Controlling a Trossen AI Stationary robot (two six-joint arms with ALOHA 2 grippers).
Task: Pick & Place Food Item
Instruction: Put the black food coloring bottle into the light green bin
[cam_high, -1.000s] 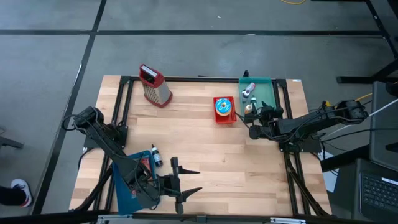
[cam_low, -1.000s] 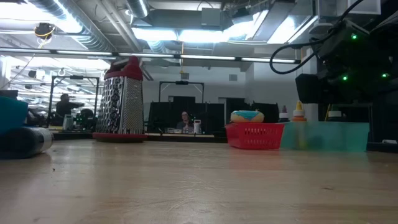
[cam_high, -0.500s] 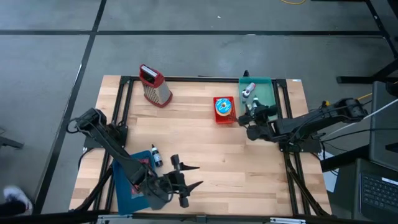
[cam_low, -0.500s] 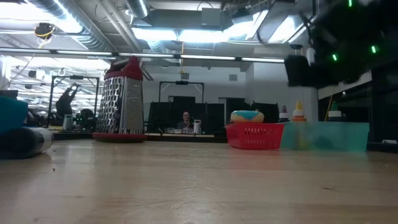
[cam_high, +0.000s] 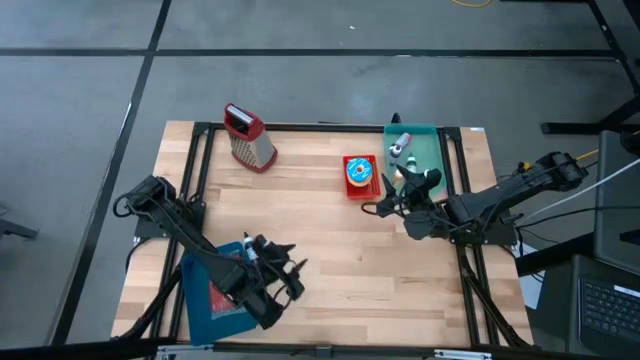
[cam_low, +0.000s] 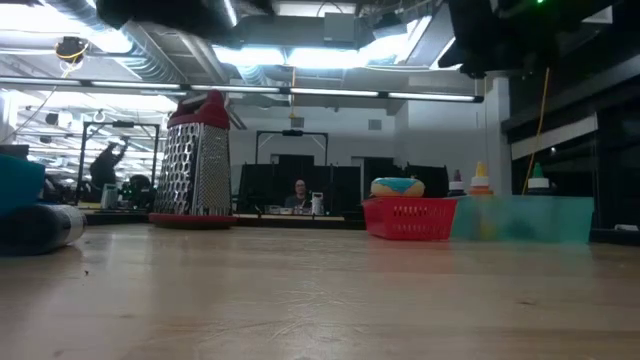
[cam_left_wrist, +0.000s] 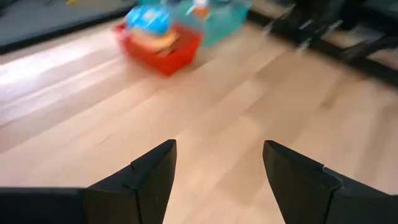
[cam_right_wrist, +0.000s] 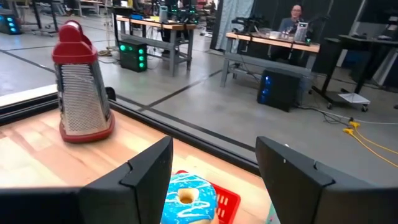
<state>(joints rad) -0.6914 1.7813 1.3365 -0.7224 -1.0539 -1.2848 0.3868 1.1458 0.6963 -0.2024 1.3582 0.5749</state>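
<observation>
- Both arms have shifted since a second ago: the left end effector (cam_high: 285, 272) has swung from the near table edge toward the blue tray, and the right end effector (cam_high: 378, 204) has pulled left, away from the green bin, and risen.
- Nearest, at the near left of the table (cam_high: 400, 270), the left end effector hangs with its fingers (cam_left_wrist: 149, 177) spread and empty, bare wood between them.
- Just to its left lies the blue tray (cam_high: 205, 300), and a small dark bottle (cam_high: 248, 250) rests on its side at the tray's far edge.
- Farther in, right of centre, the right end effector stands released, holding nothing, just near of the red basket (cam_high: 361, 178).
- That basket holds the blue-frosted donut (cam_high: 360, 172), seen between the right fingers (cam_right_wrist: 143, 180) in the wrist view.
- Touching the basket's right side is the green bin (cam_high: 428, 150), with small bottles (cam_high: 399, 146) inside.
- Farthest, at the far left, a red-topped grater (cam_high: 248, 138) stands upright.
- Beyond the table, a person (cam_right_wrist: 294, 15) sits at a desk.
</observation>
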